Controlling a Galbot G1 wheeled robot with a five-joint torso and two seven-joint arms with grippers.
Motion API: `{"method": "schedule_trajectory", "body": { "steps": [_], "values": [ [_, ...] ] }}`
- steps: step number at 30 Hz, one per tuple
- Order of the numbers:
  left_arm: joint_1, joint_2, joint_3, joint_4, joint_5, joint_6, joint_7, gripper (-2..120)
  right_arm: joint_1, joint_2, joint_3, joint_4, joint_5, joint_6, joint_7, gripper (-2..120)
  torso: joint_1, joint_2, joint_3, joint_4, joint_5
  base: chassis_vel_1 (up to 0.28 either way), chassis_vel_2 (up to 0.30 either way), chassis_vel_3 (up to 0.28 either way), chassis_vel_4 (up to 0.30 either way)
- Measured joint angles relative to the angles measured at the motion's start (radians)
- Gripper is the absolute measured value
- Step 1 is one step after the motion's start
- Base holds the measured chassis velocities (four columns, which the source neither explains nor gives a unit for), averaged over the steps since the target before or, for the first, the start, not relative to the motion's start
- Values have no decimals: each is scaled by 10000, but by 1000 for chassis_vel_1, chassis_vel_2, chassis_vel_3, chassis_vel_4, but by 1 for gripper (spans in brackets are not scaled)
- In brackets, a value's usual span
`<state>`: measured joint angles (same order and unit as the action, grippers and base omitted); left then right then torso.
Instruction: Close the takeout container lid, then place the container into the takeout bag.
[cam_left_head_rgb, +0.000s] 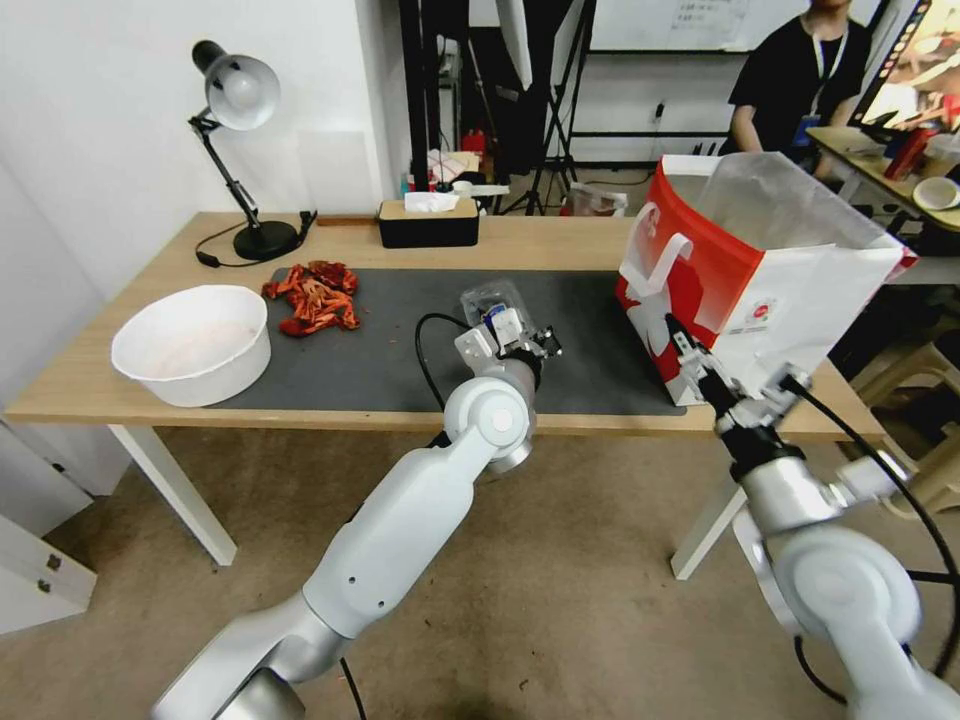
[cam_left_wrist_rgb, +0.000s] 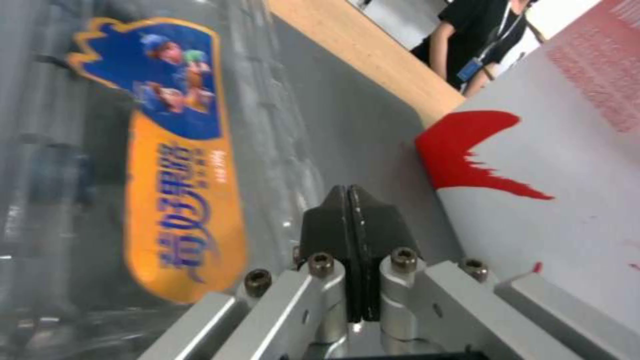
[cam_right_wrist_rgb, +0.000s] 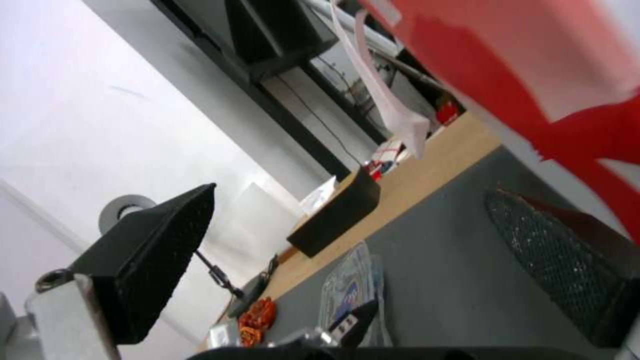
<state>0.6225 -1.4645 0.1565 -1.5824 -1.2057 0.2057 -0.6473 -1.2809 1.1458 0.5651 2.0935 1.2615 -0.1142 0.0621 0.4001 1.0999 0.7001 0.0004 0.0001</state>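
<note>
The clear takeout container (cam_left_head_rgb: 487, 297) lies flat on the grey mat, its lid (cam_left_wrist_rgb: 173, 150) with an orange and blue label facing up. My left gripper (cam_left_head_rgb: 503, 322) rests at the container's near edge. In the left wrist view this gripper (cam_left_wrist_rgb: 348, 192) is shut, its pads pressed together beside the lid with nothing between them. The red and white takeout bag (cam_left_head_rgb: 790, 290) stands upright at the mat's right end, mouth open. My right gripper (cam_left_head_rgb: 678, 335) is at the bag's lower front corner, open (cam_right_wrist_rgb: 360, 235), with the bag's red panel (cam_right_wrist_rgb: 533, 65) close by one finger.
A big white bowl (cam_left_head_rgb: 192, 343) sits at the table's left front. Red crayfish shells (cam_left_head_rgb: 315, 295) lie on the mat's (cam_left_head_rgb: 380, 370) left end. A black tissue box (cam_left_head_rgb: 428, 222) and a desk lamp (cam_left_head_rgb: 240, 150) stand along the far edge.
</note>
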Motion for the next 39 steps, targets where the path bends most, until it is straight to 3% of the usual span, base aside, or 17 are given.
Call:
{"method": "schedule_trajectory", "body": {
  "steps": [11, 15, 25, 27, 32, 39],
  "values": [
    [43, 171, -232, -120, -199, -51, -91, 0, 1290, -44, -686, -880, 310, -207, 377, 100, 0, 0, 0, -5, -1, 0, 0, 0, 0],
    [162, 254, -328, -177, -225, -51, -156, 0, 2647, -6, -1400, -1569, 732, -1218, 1287, 100, 1, 0, 0, -4, -3, 0, 0, 0, 0],
    [257, 343, -438, -222, -296, -52, -167, 0, 4936, 278, -2590, -3130, 1267, -2711, 3296, 100, 1, -1, 0, -5, -1, 0, 0, 0, 0],
    [295, 410, -468, -245, -310, -52, -153, 0, 5698, 363, -2966, -3734, 1302, -3505, 3825, 100, 0, 0, 0, -2, -3, 0, 0, 0, 0],
    [333, 481, -533, -246, -359, -55, -129, 0, 6593, 397, -3500, -4544, 1514, -4933, 4131, 100, 1, 0, 0, -4, -2, 0, 0, 0, 0],
    [373, 608, -581, -295, -441, -60, -115, 0, 7278, 476, -4027, -5311, 1682, -5992, 4343, 100, -1, 0, -1, -4, -2, 0, 0, 0, 0]
  ]
}}
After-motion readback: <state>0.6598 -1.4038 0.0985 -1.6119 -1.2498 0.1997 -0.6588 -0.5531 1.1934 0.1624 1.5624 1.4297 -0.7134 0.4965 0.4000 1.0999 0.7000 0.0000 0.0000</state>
